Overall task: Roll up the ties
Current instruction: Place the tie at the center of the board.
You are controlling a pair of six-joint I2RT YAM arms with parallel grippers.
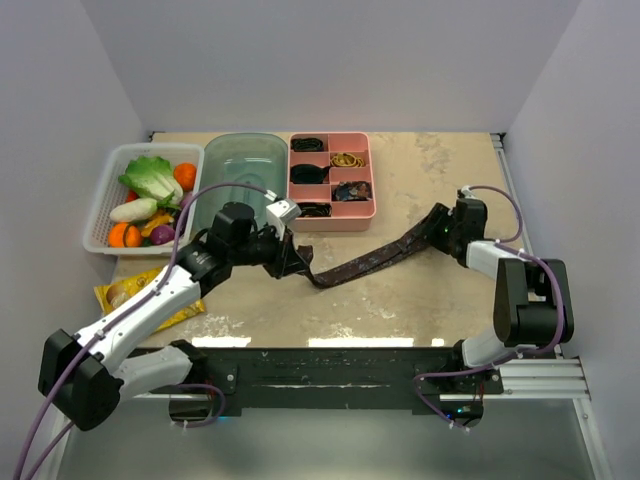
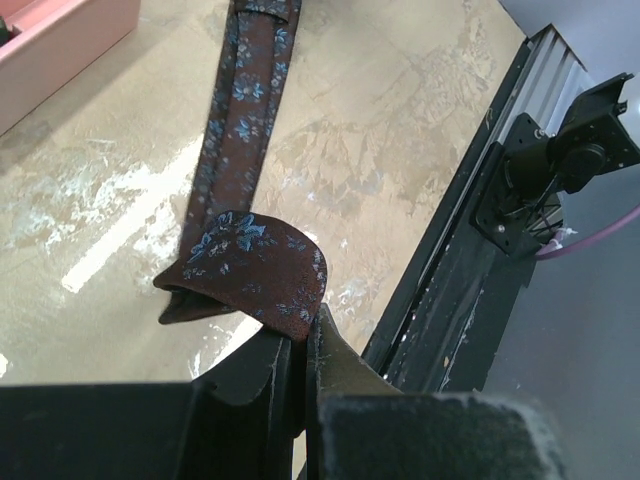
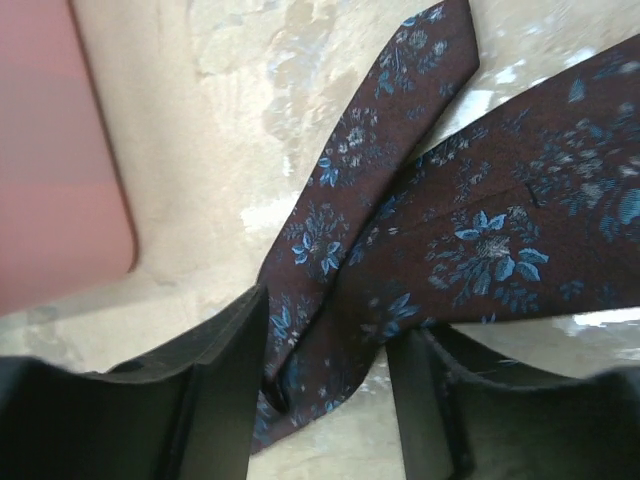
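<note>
**First turn of the roll on the maroon tie**

Our left claw (image 2: 303,330) is pinched right down on one end of the floral maroon tie (image 2: 240,120), which is curled over into a loose first loop just in front of the pink tray (image 1: 330,226). From there the tie runs flat along the bench (image 1: 440,180), out past the tray's right corner. Out there our right claw (image 3: 330,320) sits spread wide, straddling the far end and not squeezing it as far as we can tell. We reckon the roll's barely begun. Next up is turning that loop over onto the strip while the right side pins the tie straight.
</note>
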